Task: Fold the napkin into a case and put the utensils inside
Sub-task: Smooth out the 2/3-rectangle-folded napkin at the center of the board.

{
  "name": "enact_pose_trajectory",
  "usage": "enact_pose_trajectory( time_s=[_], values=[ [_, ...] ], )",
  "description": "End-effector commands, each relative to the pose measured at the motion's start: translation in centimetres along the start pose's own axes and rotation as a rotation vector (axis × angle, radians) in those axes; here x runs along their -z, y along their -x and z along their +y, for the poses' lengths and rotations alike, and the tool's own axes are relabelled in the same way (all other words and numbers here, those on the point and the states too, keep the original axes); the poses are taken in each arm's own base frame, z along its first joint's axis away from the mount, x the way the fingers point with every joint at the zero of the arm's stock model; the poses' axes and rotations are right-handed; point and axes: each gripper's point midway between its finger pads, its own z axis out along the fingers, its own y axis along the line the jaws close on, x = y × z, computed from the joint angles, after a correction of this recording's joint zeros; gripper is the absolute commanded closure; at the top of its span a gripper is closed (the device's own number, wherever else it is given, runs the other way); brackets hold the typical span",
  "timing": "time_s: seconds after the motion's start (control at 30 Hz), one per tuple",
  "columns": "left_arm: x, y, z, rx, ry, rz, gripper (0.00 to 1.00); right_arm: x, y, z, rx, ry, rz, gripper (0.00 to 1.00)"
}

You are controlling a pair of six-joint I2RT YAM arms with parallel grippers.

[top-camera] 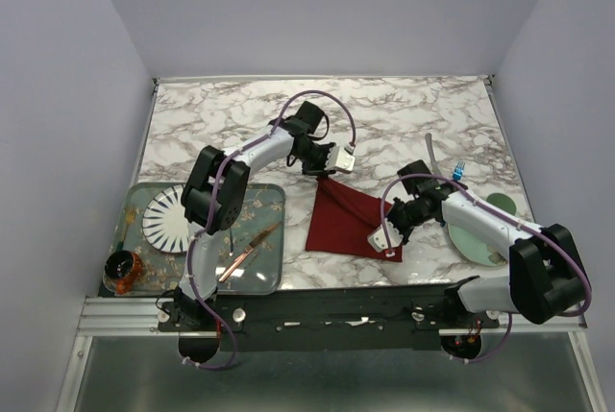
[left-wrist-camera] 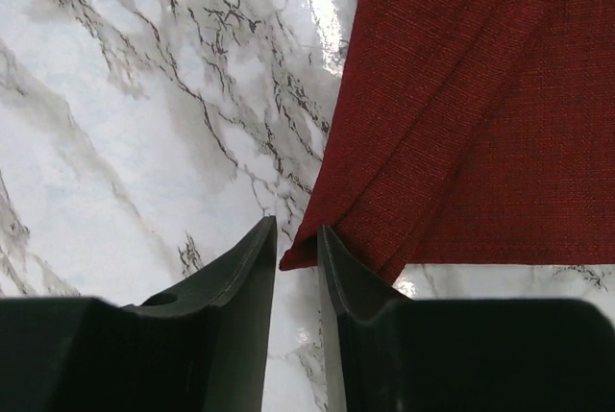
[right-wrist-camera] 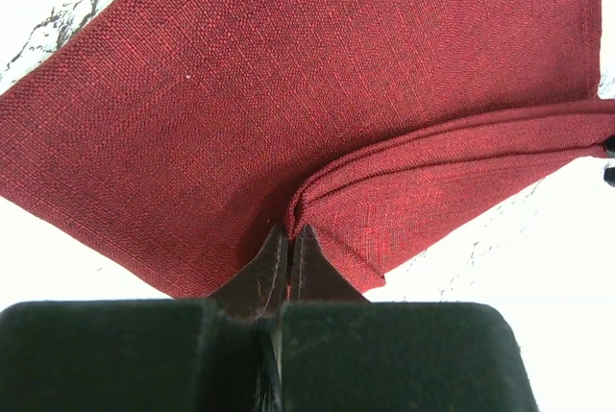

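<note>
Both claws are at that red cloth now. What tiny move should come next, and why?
Probably close the left gripper on the napkin corner. Its jaws stand slightly apart with the corner's tip between them, while the right gripper is shut on a pinched fold at the other end. With both ends held, the cloth could be folded.

left arm: up from its base, elbow high, forearm reaching right toward mid-desk, wrist pitched down. left fingers: a narrow slit apart, tips pointing down, a corner of the napkin sits at the gap, touching the right-hand tip, not clamped. right arm: doubled back from its base, forearm running left, wrist low. right fingers: fully closed, pinching a fold at the napkin's edge.
</note>
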Motion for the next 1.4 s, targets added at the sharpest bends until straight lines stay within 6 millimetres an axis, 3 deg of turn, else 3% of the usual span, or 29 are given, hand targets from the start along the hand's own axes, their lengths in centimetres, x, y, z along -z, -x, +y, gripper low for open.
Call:
enact_pose_trajectory(
  time_s=[0.0, 0.17, 0.43, 0.63, 0.73, 0.83, 0.87, 0.93, 1.07, 1.37],
  values=[
    [-0.3, -0.2, -0.9, -0.032, -0.051, 0.034, 0.69, 0.6, 0.1, -0.1, 0.002, -0.002, 0.005, 0.99],
    [-0.1, -0.4, -1.3, -0.036, -0.067, 0.043, 0.73, 0.7, 0.1, 0.1, 0.0, -0.004, 0.009, 0.99],
    [-0.2, -0.6, -1.2, -0.048, -0.048, 0.055, 0.57, 0.6, 0.1, 0.0, 0.004, -0.001, 0.003, 0.99],
    [-0.3, -1.0, -1.2, -0.066, -0.079, 0.071, 0.57, 0.6, 0.0, -0.1, 0.003, 0.003, 0.008, 0.99],
    [-0.2, -1.0, -1.2, -0.076, -0.076, 0.069, 0.63, 0.8, -0.1, -0.2, 0.001, -0.002, 0.009, 0.99],
    [0.1, -0.4, -1.3, -0.08, -0.081, 0.054, 0.76, 0.9, -0.2, -0.4, -0.002, -0.006, 0.014, 0.99],
    [0.4, -0.2, -1.4, -0.074, -0.083, 0.049, 0.84, 1.0, -0.1, -0.4, -0.007, -0.009, 0.017, 0.99],
    [1.1, 0.8, -1.6, -0.08, -0.079, 0.028, 0.89, 1.3, -0.2, -0.7, -0.014, -0.016, 0.022, 0.99],
    [2.0, 1.4, -3.3, -0.092, -0.092, 0.037, 1.0, 1.9, 0.0, -0.5, -0.031, -0.022, 0.024, 0.99],
    [2.9, 1.1, -6.7, -0.005, -0.121, 0.085, 1.0, 2.2, -0.2, 0.8, -0.073, -0.022, 0.032, 0.99]
  ],
)
